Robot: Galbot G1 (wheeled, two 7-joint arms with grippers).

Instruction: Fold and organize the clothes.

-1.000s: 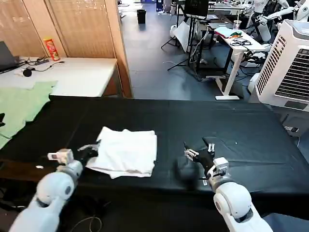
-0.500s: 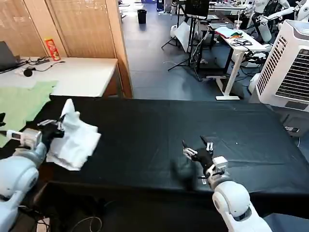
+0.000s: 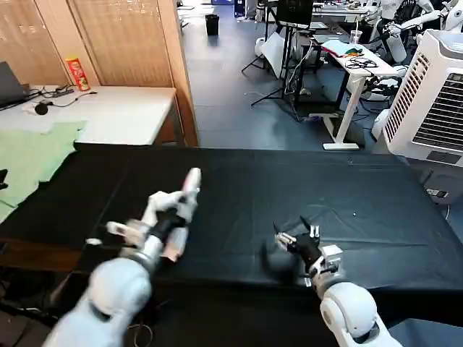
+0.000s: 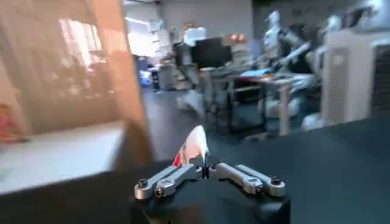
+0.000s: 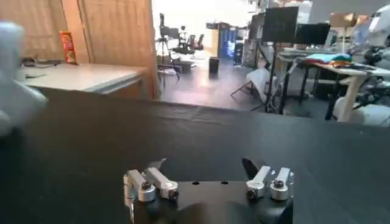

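My left gripper (image 3: 176,211) is raised over the black table (image 3: 347,188), left of its middle, and blurred by motion. In the left wrist view its jaws meet at the tips of the left gripper (image 4: 204,165), pinching a small bunch of the white T-shirt (image 4: 195,145) with red print showing. In the head view the T-shirt (image 3: 189,183) shows as a white streak above the gripper. A white blur (image 5: 13,85) appears at the edge of the right wrist view. My right gripper (image 3: 296,236) rests low over the table near the front right, open and holding nothing (image 5: 204,168).
A light green cloth (image 3: 29,155) lies by the white side table (image 3: 123,112) at the far left, with a red can (image 3: 76,72) behind it. A white air cooler (image 3: 434,94) stands at the far right. Desks and stands fill the room behind.
The left arm lifted the shirt off the table, swung it far left, and now has swept back towards the middle with it bunched in the gripper. The right gripper barely moved.
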